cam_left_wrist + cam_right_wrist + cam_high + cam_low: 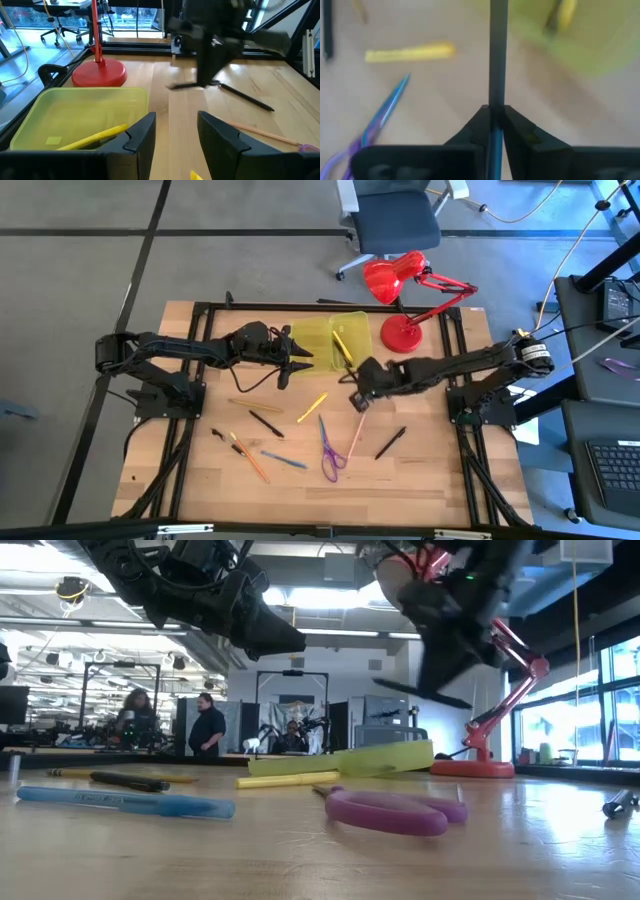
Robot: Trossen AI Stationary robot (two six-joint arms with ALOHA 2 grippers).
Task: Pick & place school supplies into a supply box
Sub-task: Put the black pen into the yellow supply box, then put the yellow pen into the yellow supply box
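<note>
The supply box [335, 340] is a translucent yellow-green tray lying open at the table's far middle, with a yellow pen [95, 138] inside it. My right gripper [358, 388] hangs above the table just near of the box, shut on a dark pen [420, 692]. My left gripper [175, 135] hovers open at the box's left edge with nothing between its fingers. Loose on the wood lie purple-handled scissors [330, 452], a yellow pen [312, 407], two black pens [266, 423] [390, 443], a pink pencil [357, 435], a blue pen [284, 460] and an orange pencil [250, 460]. My right gripper pinches the dark pen's shaft [497, 100] between its two fingers. The fingers slant down from the table's right side. The pen is lifted clear of the table and lies nearly level below the gripper, sticking out past the fingertips [512, 120] toward the box.
A red desk lamp [405, 300] stands with its round base beside the box's right edge, its head leaning over the far edge. Black frame rails run along the table's left and right sides. People stand in the room beyond the table.
</note>
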